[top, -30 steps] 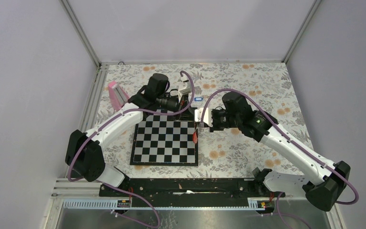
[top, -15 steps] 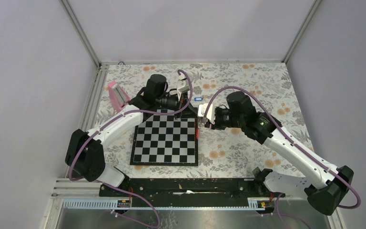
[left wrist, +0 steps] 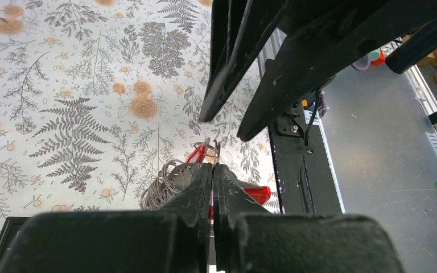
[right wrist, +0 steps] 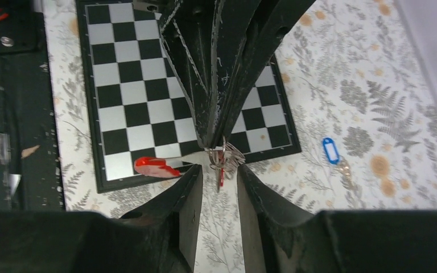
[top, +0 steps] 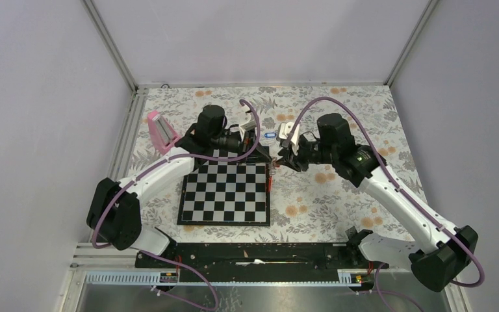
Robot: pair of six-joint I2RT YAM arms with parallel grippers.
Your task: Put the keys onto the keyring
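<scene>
The keyring (right wrist: 223, 154) is a thin, springy wire ring with a red plastic tag (right wrist: 155, 166). It is light and likely to twist, so it is best gripped on the wire. The left claw (right wrist: 213, 142) pinches it above the surface (right wrist: 347, 74). The right claw (right wrist: 219, 169) stands spread around it. The blue key (right wrist: 330, 151) lies well apart.

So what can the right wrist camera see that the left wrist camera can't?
Only the right wrist camera shows much of the chessboard and the blue-tagged key lying on the flowery cloth. Only the left wrist camera shows the grey surface past the table's edge, with small coloured bits on it. Both show the keyring pinched in the shut left pincer, with the open right pincer close to it.
</scene>
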